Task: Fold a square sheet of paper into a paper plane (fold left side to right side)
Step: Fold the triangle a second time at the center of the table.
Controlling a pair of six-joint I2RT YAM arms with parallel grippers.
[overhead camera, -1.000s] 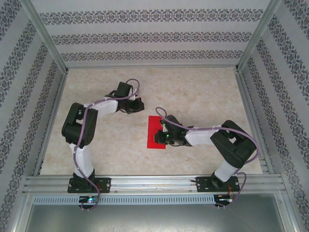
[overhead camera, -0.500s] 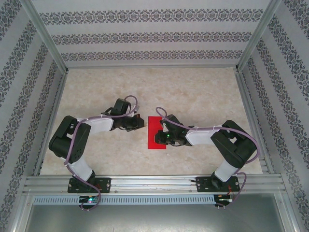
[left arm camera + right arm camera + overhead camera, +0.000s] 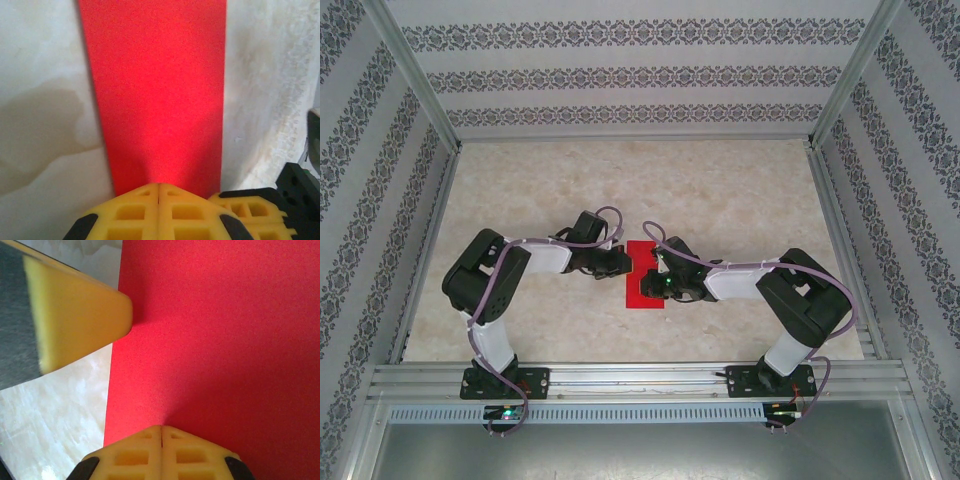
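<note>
Square sheet of paper (image 3: 640, 296) is seen as a narrow red strip, laid flat mid-table (image 3: 740, 190). Left gripper (image 3: 158, 190) is clenched with nothing gripped, tips at the sheet's left edge. Right gripper (image 3: 161, 432) is likewise clenched, tips down on the sheet.

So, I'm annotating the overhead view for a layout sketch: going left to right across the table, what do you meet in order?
left arm → left gripper → square sheet of paper → right arm
</note>
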